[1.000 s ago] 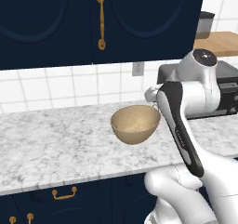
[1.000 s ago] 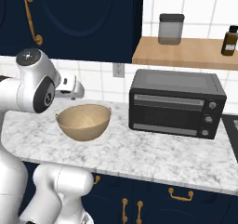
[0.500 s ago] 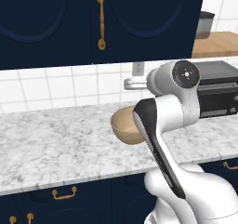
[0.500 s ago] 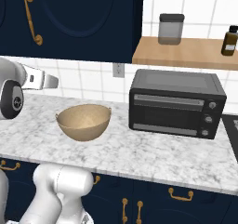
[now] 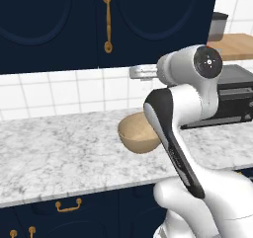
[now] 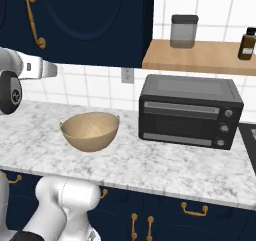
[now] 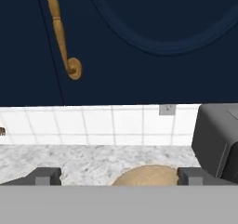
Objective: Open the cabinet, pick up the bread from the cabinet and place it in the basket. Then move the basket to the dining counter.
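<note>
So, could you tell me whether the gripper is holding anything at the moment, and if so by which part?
Nothing is held. The gripper is open and empty, facing the closed cabinet, with the basket on the counter below it.

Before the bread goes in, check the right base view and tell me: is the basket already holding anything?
No. The basket sits open on the marble counter with its tan inside bare, and the cabinet doors above are shut.

Navy cabinet [image 5: 148, 19] (brass handle [image 5: 106, 19]); tan basket [image 6: 90, 130].
</note>
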Tool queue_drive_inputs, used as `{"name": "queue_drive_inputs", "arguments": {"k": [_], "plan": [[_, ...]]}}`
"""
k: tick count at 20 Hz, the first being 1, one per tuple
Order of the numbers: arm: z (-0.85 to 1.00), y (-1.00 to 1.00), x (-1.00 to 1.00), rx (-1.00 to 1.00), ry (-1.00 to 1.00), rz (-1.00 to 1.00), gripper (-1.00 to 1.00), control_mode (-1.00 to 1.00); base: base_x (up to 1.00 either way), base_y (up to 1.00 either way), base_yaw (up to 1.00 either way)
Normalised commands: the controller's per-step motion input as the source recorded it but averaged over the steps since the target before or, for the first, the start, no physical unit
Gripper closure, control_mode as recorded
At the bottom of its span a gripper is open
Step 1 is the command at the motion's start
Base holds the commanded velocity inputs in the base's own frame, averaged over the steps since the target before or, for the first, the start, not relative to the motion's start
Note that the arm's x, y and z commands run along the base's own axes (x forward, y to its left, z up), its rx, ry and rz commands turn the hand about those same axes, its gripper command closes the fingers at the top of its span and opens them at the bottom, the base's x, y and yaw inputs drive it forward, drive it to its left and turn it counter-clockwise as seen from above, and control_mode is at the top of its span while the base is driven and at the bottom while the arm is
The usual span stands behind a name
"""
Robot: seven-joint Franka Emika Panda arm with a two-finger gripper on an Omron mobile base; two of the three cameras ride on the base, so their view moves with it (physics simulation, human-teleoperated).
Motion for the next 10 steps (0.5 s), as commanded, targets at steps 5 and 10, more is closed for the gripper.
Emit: {"name": "queue_drive_inputs", "arguments": {"k": [5, 10], "plan": [[0.26, 0.12, 0.15, 0.00, -0.11, 0.11, -1.00, -1.00, 0.00, 0.00, 0.00], [0.52, 0.47, 0.26, 0.00, -0.10, 0.01, -1.00, -1.00, 0.00, 0.00, 0.00]]}}
